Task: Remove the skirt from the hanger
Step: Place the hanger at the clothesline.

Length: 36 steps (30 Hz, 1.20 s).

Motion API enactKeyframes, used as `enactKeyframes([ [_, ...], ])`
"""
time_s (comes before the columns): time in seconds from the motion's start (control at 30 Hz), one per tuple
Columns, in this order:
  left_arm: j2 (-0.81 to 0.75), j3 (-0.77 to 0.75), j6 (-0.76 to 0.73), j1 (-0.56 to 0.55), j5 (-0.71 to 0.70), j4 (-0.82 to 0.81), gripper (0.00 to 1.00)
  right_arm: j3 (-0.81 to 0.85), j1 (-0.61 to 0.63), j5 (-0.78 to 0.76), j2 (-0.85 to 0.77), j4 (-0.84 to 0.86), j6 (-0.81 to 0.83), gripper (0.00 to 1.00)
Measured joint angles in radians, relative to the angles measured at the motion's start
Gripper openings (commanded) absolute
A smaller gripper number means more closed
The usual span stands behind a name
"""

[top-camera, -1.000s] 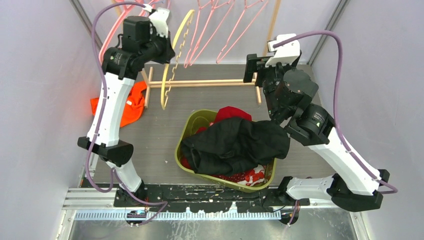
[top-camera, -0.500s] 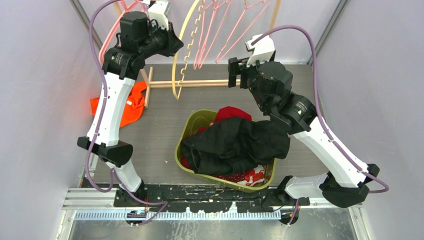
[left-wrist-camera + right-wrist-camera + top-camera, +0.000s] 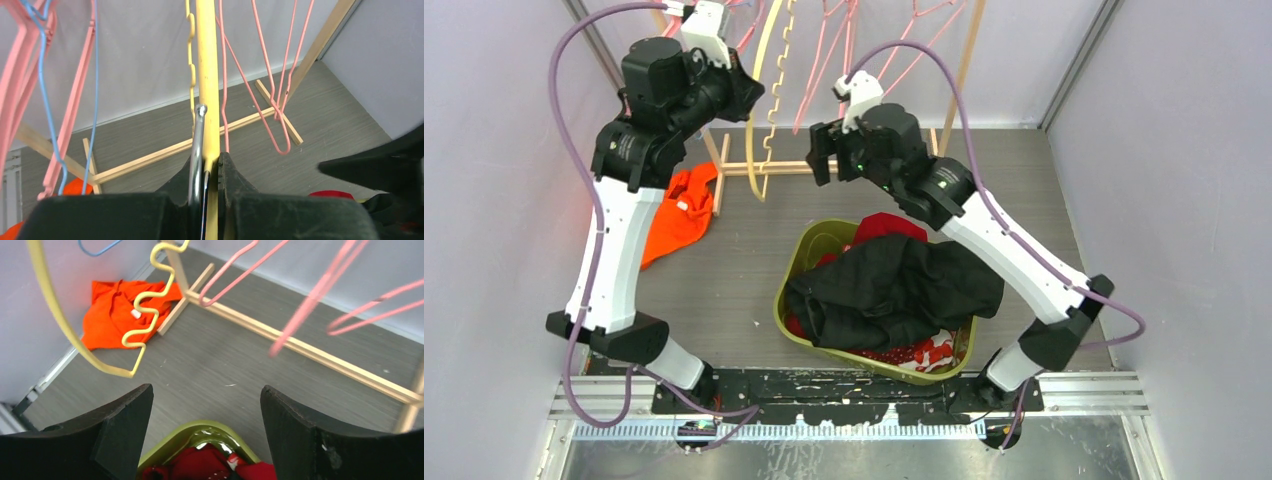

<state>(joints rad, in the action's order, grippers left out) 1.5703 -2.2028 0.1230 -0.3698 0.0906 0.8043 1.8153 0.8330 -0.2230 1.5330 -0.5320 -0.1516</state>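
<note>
Nearest the arm bases, an olive-green plastic basket point(image 3: 809, 240) stands on the grey worktop point(image 3: 734, 270), heaped with red clothes and topped by a crumpled black garment point(image 3: 894, 290). That garment is probably the skirt, though its cut cannot be told. At the basket's ten o'clock an orange cloth point(image 3: 679, 215) lies flat on the worktop. Beyond the basket, at its twelve o'clock, the right fingers point(image 3: 135, 410) hang spread wide and empty. At their ten o'clock the left fingers point(image 3: 229, 167) are pressed together on the neck of a yellow plastic hanger with a notched bar point(image 3: 207, 75), held aloft and bare of any cloth. Farthest off, pink wire hangers point(image 3: 280, 100) dangle from a pale wooden rack point(image 3: 310, 347). The removal looks done; what seems left is returning the empty hanger to the rack or setting it down.
</note>
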Motion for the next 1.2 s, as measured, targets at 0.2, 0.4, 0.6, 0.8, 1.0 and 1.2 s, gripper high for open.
enactKeyframes([
  [0.2,-0.075,0.058,-0.001,0.000,-0.012,-0.013,0.00,0.074,0.066,0.067,0.129,-0.001,-0.013,0.83],
  [0.4,-0.077,0.095,-0.001,0.000,-0.001,-0.026,0.00,0.172,0.142,0.093,0.198,0.005,-0.012,0.83],
  [0.6,-0.077,0.121,0.000,0.000,0.012,-0.027,0.00,0.264,0.165,0.094,0.226,0.031,-0.012,0.82],
  [0.8,-0.077,0.121,0.000,0.000,0.024,-0.030,0.00,0.270,0.173,0.097,0.258,0.076,-0.026,0.80],
  [1.0,-0.092,0.121,0.002,0.000,0.028,-0.029,0.00,0.270,0.176,0.110,0.324,0.108,-0.049,0.79],
  [1.2,-0.134,0.121,0.005,0.000,0.031,-0.029,0.00,0.269,0.178,0.114,0.348,0.128,-0.062,0.48],
])
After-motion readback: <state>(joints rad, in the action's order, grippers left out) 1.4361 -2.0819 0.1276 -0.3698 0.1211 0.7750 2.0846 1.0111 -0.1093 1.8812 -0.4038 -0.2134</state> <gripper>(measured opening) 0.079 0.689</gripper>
